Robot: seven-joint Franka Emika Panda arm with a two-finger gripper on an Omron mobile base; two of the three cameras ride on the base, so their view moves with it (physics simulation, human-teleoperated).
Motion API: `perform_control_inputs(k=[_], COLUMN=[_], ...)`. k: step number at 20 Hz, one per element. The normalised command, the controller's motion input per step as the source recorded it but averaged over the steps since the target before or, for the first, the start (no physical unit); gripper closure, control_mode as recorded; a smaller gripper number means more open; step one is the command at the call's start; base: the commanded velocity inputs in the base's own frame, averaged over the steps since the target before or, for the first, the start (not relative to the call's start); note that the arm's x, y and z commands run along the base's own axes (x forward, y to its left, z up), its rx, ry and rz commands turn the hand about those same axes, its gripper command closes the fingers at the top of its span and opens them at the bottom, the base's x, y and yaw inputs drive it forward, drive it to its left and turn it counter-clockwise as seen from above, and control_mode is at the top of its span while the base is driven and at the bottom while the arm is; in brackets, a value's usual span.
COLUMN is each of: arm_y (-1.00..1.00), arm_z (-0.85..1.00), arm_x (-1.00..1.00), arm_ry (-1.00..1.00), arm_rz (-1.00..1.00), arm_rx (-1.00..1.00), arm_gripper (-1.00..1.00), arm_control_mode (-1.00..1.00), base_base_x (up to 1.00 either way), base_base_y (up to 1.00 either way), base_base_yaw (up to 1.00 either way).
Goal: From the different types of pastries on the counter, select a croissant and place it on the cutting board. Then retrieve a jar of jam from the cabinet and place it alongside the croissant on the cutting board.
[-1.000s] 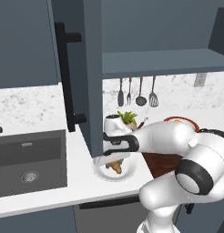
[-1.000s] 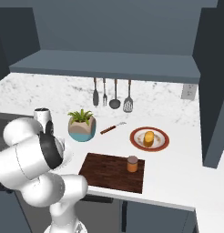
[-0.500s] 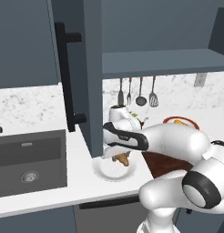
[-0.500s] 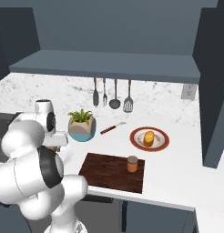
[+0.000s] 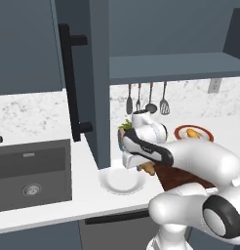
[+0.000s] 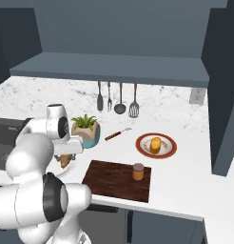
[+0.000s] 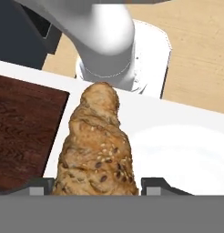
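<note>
The slim golden-brown ridged croissant [image 7: 98, 150] sits between the robot's 2 dark finger tips, raised off the long white marble-speckled counter [image 5: 49, 207] and hanging just over the edge of the round white plate [image 5: 121, 180], near the left end of the flat dark reddish-brown wooden cutting board [image 6: 118, 179]. In the left base view it shows as a small brown piece under the hand [image 5: 148, 169].

It looks like a light thing, flaky and soft, with seeds on the crust; I would judge that it crushes or sheds crumbs if squeezed hard, and that the tapered ends would snap sooner than the thick middle. The broad middle is the sensible place to take it, across the narrow width, and that is about where the two-finger gripper [image 7: 98, 185] has it, with the pointed end sticking out ahead.

The jaws are partly closed, 1 finger on each flank of the pastry, clamped on it rather than loose.

The small orange-brown cylindrical jar with a darker flat lid [image 6: 138, 171] already stands on the board's right part. The rounder yellow-orange bun [image 6: 156, 144] rests on a red-rimmed plate [image 6: 142, 143] further back.
</note>
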Motion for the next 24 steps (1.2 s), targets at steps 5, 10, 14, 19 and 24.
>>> perform_control_inputs(k=[5, 10, 14, 19, 24], arm_y=[-0.58, -0.37, -0.54, -0.62, -0.55], arm_z=[-0.02, -0.08, -0.01, 0.00, 0.00], arm_x=[0.00, 0.00, 0.00, 0.00, 0.00], arm_ry=[-0.01, -0.05, -0.07, -0.06, -0.06], arm_rz=[0.00, 0.00, 0.00, 0.00, 0.00], arm_rx=[0.00, -0.01, -0.03, -0.04, 0.00], arm_gripper=[1.00, 1.00, 1.00, 1.00, 1.00], arm_control_mode=[-1.00, -1.00, -1.00, -1.00, -1.00], base_base_x=[0.00, 0.00, 0.00, 0.00, 0.00], base_base_y=[0.00, 0.00, 0.00, 0.00, 0.00], base_base_yaw=[0.00, 0.00, 0.00, 0.00, 0.00])
